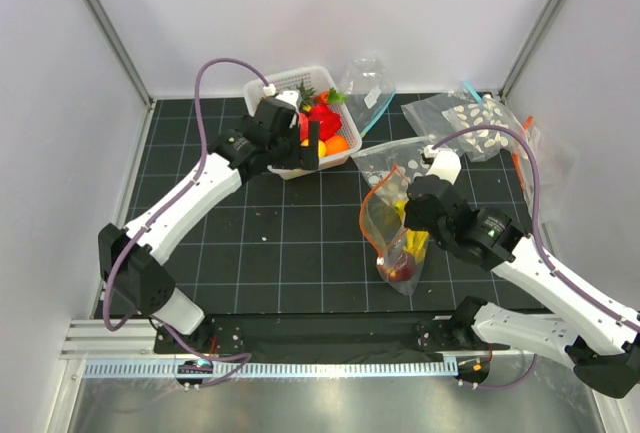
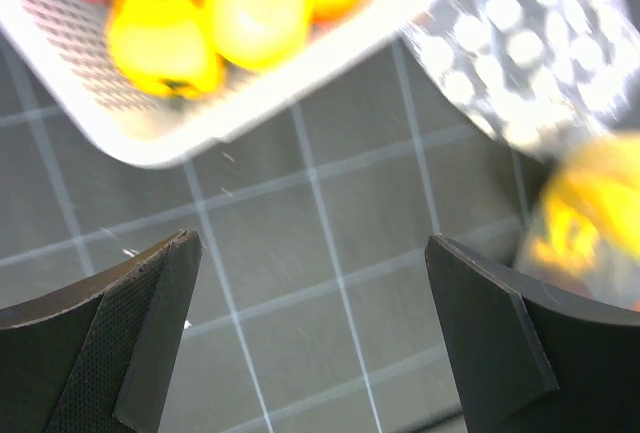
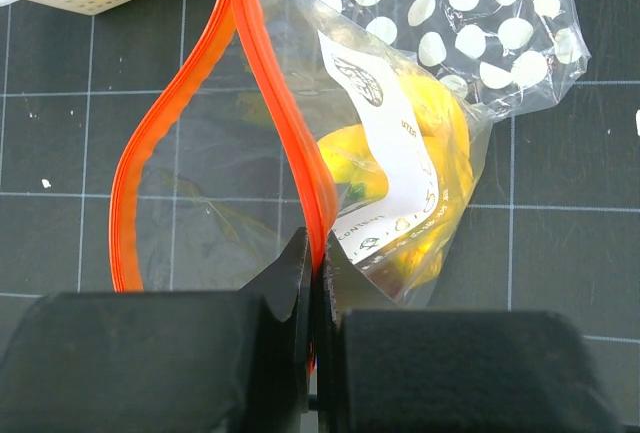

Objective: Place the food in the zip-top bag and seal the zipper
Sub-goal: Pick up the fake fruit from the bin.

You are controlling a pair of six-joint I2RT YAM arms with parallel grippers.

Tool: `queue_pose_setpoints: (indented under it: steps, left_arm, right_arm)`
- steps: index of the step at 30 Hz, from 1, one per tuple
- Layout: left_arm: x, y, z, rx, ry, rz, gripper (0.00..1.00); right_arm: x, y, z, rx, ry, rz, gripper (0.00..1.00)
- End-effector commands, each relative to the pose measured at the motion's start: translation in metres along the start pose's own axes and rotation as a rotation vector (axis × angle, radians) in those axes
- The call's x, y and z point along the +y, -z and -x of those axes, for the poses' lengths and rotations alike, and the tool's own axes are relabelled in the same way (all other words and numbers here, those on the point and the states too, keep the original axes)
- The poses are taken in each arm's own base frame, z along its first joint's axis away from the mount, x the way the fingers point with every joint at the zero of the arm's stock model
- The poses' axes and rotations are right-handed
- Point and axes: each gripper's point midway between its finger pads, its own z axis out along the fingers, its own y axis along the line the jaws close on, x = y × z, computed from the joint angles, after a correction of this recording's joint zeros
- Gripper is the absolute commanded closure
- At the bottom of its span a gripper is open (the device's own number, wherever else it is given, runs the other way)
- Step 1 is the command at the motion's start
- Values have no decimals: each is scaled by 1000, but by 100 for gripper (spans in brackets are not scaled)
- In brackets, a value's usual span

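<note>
Zip-top bag (image 3: 200,173): one, on the black mat (image 1: 280,243) by the right arm, mouth open in a loop
Inside it: one yellow banana bunch (image 3: 440,123), one dark maroon fruit (image 1: 398,268)
Right gripper (image 3: 315,253): jaws pressed together, pinching the zipper (image 3: 283,103)
Left gripper (image 2: 311,243): fingers spread wide, holding nothing, just beside the basket
Basket (image 1: 285,77): one, white, with red fruits (image 1: 322,118) and yellow-orange ones; number not clear
Far bags: two dotted bags (image 1: 470,123), one blue-strip bag (image 1: 365,88)
</note>
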Motion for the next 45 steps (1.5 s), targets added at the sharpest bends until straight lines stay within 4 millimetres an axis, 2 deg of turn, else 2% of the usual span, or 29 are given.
queue_pose_setpoints:
  steps: [1, 2, 9, 15, 18, 22, 26, 33, 35, 36, 38, 39, 41, 42, 43, 45]
  left_arm:
    - [28, -15, 40, -122, 10, 103, 0]
    - [37, -22, 43, -128, 18, 124, 0]
    - [49, -59, 76, -194, -47, 150, 0]
    - [58, -93, 92, -192, -22, 141, 0]
    - [70, -115, 92, -181, -6, 161, 0]
    - [80, -128, 98, -187, 31, 165, 0]
    - [82, -145, 97, -180, 38, 142, 0]
    - [78, -163, 102, -176, 46, 111, 1]
    - [76, -165, 104, -180, 51, 96, 7]
    - [75, -166, 103, -177, 52, 91, 17]
    - [72, -165, 104, -178, 59, 76, 28]
    - [71, -161, 107, -184, 61, 71, 39]
    - [70, -155, 106, -182, 67, 67, 53]
    - [69, -151, 106, -185, 69, 62, 56]
    - [66, -136, 115, -213, 73, 52, 57]
    - [63, -123, 115, -224, 84, 39, 59]
  right_arm:
    - [8, 6, 19, -57, -28, 40, 99]
    - [8, 6, 18, -54, -26, 42, 99]
    - [8, 7, 18, -54, -20, 47, 99]
    - [11, 6, 19, -55, -24, 57, 99]
    - [12, 4, 18, -53, -18, 58, 99]
    - [13, 3, 17, -50, -14, 59, 99]
    - [13, 1, 15, -48, -13, 62, 99]
    - [17, 0, 15, -42, -8, 76, 99]
    - [17, 0, 14, -42, -9, 76, 99]
    - [17, 0, 15, -43, -8, 76, 99]
    - [17, 0, 14, -41, -7, 77, 99]
    - [17, 0, 14, -43, -10, 79, 99]
    - [17, 1, 13, -42, -11, 82, 99]
    - [16, 1, 13, -43, -11, 81, 99]
    - [15, 2, 13, -43, -12, 83, 99]
    - [14, 4, 14, -49, -14, 86, 99]
